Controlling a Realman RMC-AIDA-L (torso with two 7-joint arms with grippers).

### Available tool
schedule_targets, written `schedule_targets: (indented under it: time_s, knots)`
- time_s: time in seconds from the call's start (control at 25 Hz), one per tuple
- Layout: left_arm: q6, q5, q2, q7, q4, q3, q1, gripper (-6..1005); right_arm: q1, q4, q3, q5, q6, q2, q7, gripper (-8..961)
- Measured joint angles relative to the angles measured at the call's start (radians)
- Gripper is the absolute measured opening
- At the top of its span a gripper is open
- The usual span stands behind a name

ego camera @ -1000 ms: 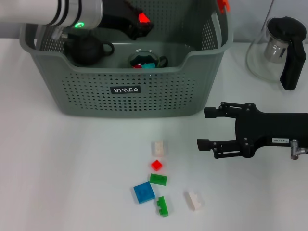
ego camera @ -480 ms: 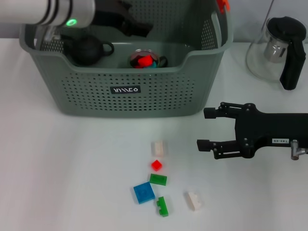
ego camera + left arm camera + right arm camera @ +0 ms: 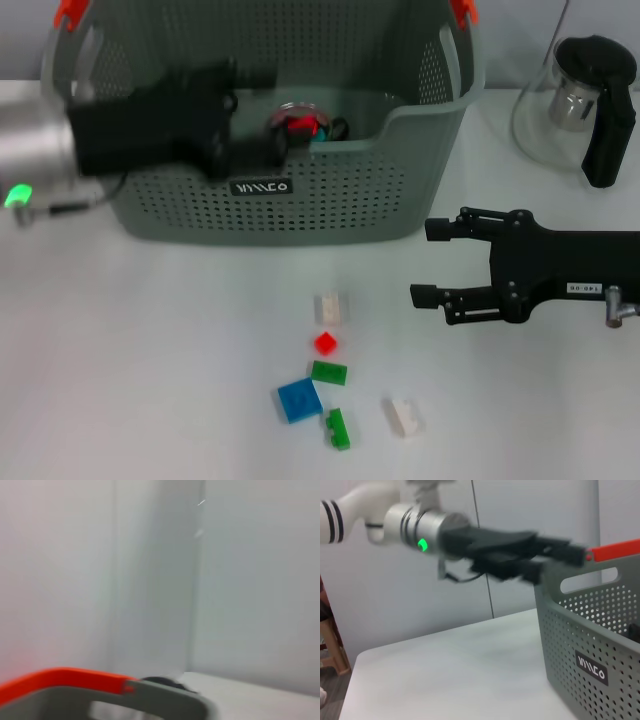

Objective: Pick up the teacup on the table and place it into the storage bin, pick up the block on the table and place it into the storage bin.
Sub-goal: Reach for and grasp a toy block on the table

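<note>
The storage bin [image 3: 330, 205] stands at the back of the table, with its orange handle clip [image 3: 60, 679] close in the left wrist view. Inside it is a glass teacup [image 3: 296, 110] holding a red block [image 3: 299, 125]. My left gripper [image 3: 265, 112] hangs open and empty over the bin's front left wall. It also shows beside the bin [image 3: 590, 640] as the left gripper [image 3: 555, 557] in the right wrist view. Several blocks lie on the table: white [image 3: 330, 307], red [image 3: 325, 343], green [image 3: 328, 373], blue [image 3: 299, 400]. My right gripper [image 3: 425, 262] rests open to their right.
A glass teapot with a black lid and handle [image 3: 585, 100] stands at the back right. Another green block [image 3: 337, 428] and a white block [image 3: 404, 416] lie near the table's front edge.
My left gripper carried a red block over the bin and let it go into the teacup. It has since swung left and toward the bin's front wall. The right arm has not moved.
</note>
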Motion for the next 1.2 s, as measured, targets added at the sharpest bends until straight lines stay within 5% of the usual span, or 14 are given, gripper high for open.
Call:
schedule_targets:
  time_s: [0.16, 0.36, 0.8, 1.2]
  knots:
    - [0.158, 0.052, 0.011, 0.222, -0.159, -0.124, 0.016, 777, 0.000, 0.000, 0.001, 0.000, 0.002, 0.000, 0.000, 911]
    - [0.216, 0.150, -0.003, 0.460, -0.229, -0.159, 0.074, 775, -0.001, 0.000, 0.003, 0.000, 0.006, 0.000, 0.002, 910]
    - [0.069, 0.339, -0.003, 0.672, -0.478, -0.146, 0.066, 771, 0.002, 0.000, 0.003, 0.001, 0.009, 0.000, 0.002, 910]
    - [-0.026, 0.397, -0.003, 0.688, -0.543, -0.112, 0.045, 767, 0.003, 0.001, 0.003, 0.001, 0.010, -0.002, 0.002, 910]
